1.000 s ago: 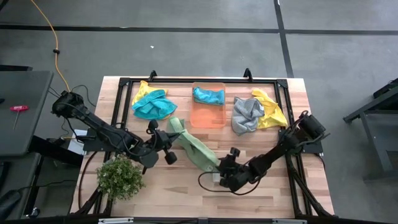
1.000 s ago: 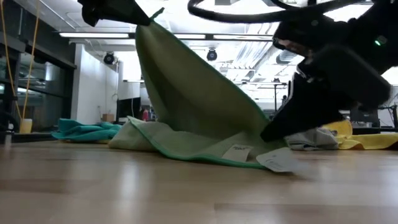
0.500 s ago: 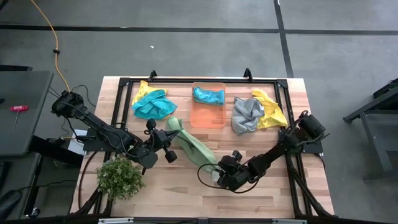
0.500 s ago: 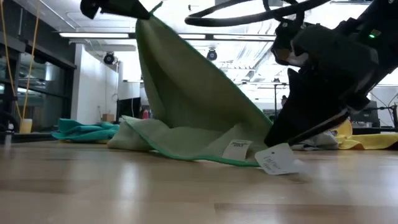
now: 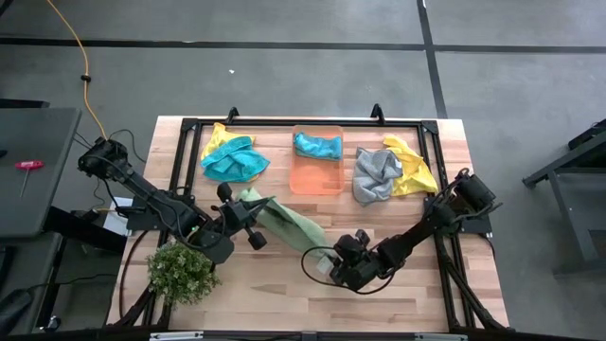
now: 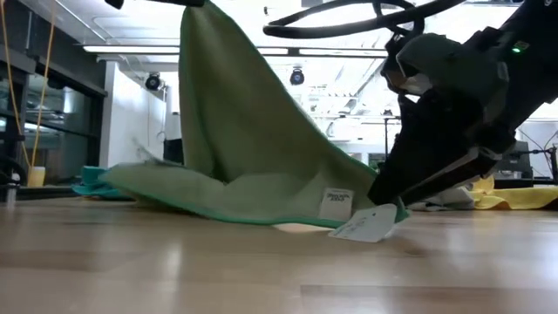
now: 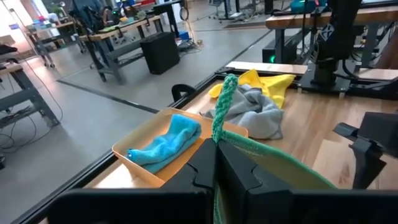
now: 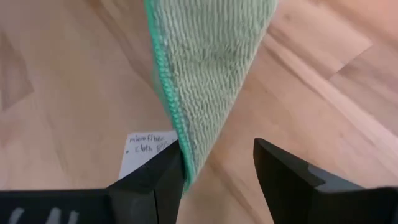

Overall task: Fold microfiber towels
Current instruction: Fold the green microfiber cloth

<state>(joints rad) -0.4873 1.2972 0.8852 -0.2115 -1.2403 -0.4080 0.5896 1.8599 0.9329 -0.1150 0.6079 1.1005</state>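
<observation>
Green towel (image 5: 284, 220) hangs pinched in the left gripper (image 7: 214, 163) jaws — right gripper (image 8: 214, 163) jaws open around its corner.

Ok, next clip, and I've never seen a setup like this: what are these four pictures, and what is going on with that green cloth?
It is a robot with two dark arms at a wooden table. One picture looks straight down on it, one looks level across the tabletop, and the other two come from cameras on the wrists.

The left gripper is shut on one corner of the light green towel and lifts it, so the cloth hangs like a tent in the low view. The right gripper is open at the towel's opposite corner, by the white tag, fingers either side of the edge.

At the back stand an orange bin holding a teal towel, a teal-and-yellow pile and a grey-and-yellow pile. A small plant stands at the front left.
</observation>
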